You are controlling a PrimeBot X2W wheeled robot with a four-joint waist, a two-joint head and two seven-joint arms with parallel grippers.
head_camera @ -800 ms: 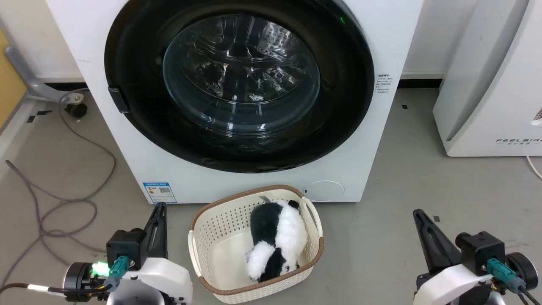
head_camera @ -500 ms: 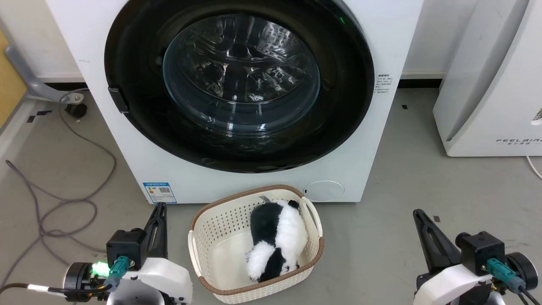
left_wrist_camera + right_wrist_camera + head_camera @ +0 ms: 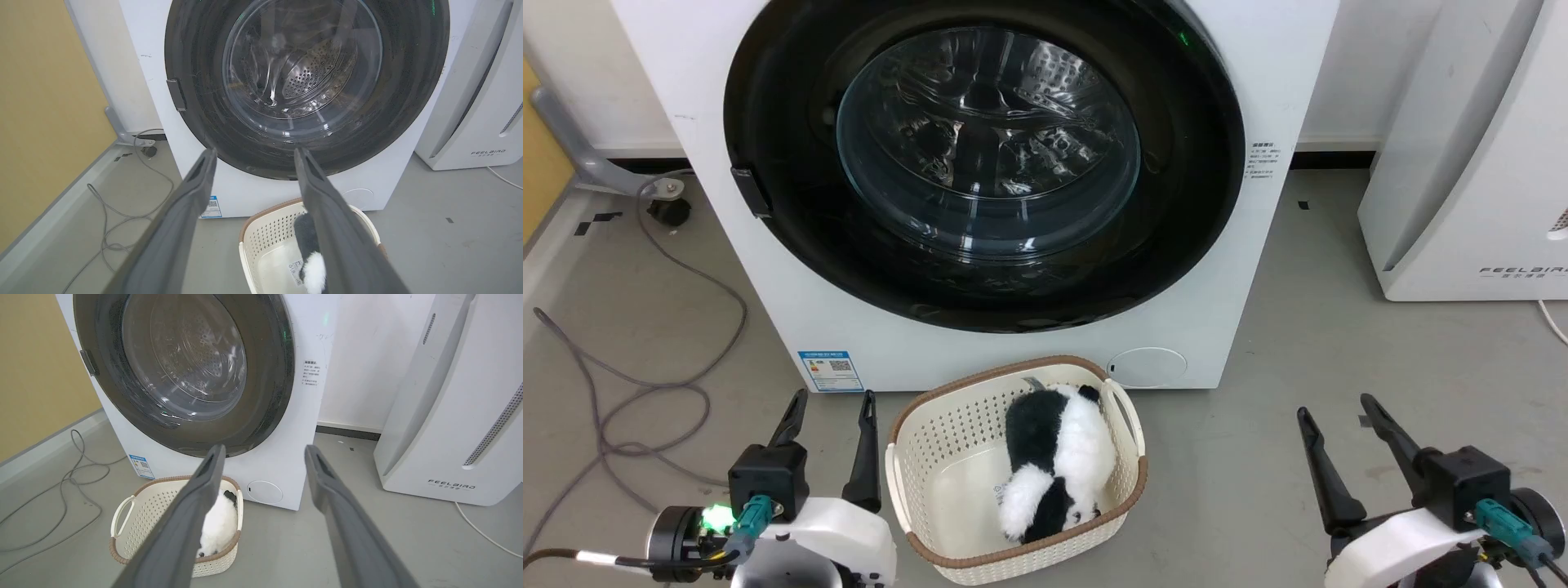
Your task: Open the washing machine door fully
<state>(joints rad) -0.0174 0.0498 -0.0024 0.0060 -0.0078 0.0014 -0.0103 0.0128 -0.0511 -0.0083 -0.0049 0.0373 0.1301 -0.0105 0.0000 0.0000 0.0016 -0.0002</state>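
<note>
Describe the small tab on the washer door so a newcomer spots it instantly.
Find the white washing machine and its round glossy black door. On the door's left rim sits the tab: a small black rectangle, the only raised piece on that ring.

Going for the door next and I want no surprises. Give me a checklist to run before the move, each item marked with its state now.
1. Left hand open and empty: ok.
2. Right hand open and empty: ok.
3. Door opened: not ok, it sits shut against the washer.
4. Tab on the door's left edge unblocked: ok.
5. Basket clear of the door's swing: cannot tell; it stands just before the washer, below the door.
</note>
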